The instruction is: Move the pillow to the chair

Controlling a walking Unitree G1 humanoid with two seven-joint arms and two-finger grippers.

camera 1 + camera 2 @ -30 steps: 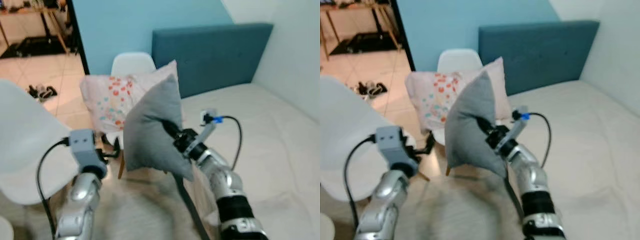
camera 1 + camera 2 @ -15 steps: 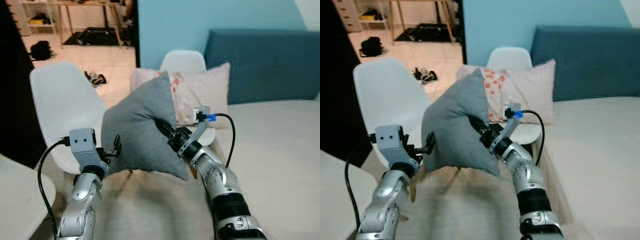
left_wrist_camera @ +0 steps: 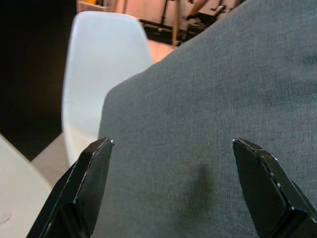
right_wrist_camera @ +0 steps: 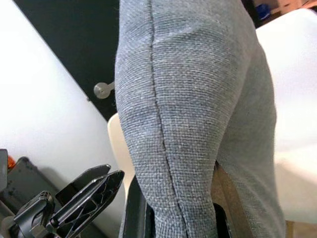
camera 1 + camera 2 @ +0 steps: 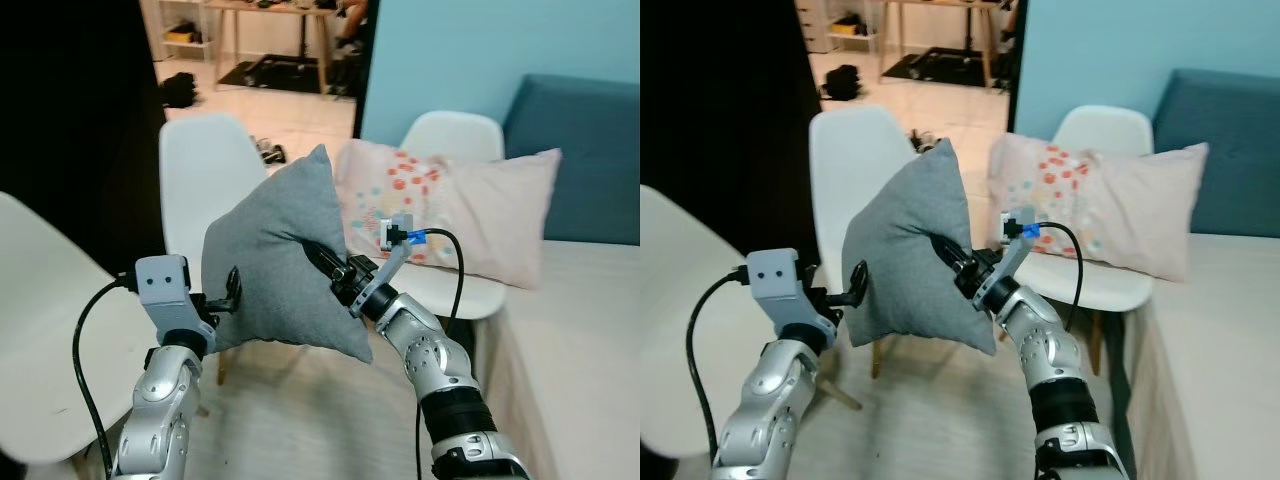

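Grey pillow [image 5: 277,262] hangs in front of the white chair [image 5: 203,185], a floral pillow [image 5: 450,215] beside that chair. Right gripper [image 5: 318,258] pinches its edge; left gripper [image 5: 232,291], fingers [image 3: 89,183] spread wide, is just short of its face.

The grey pillow [image 5: 275,270] is matt woven cloth with a coarse visible weave and a stitched seam. The patterned pillow [image 5: 450,215], at 2 o'clock from it, looks like smooth soft cloth. The chair [image 5: 205,185] at 11 o'clock has a smooth white plastic shell with a slight sheen. Both arms are glossy silver metal; the left gripper [image 3: 173,183] has smooth black plastic fingers [image 3: 91,173].
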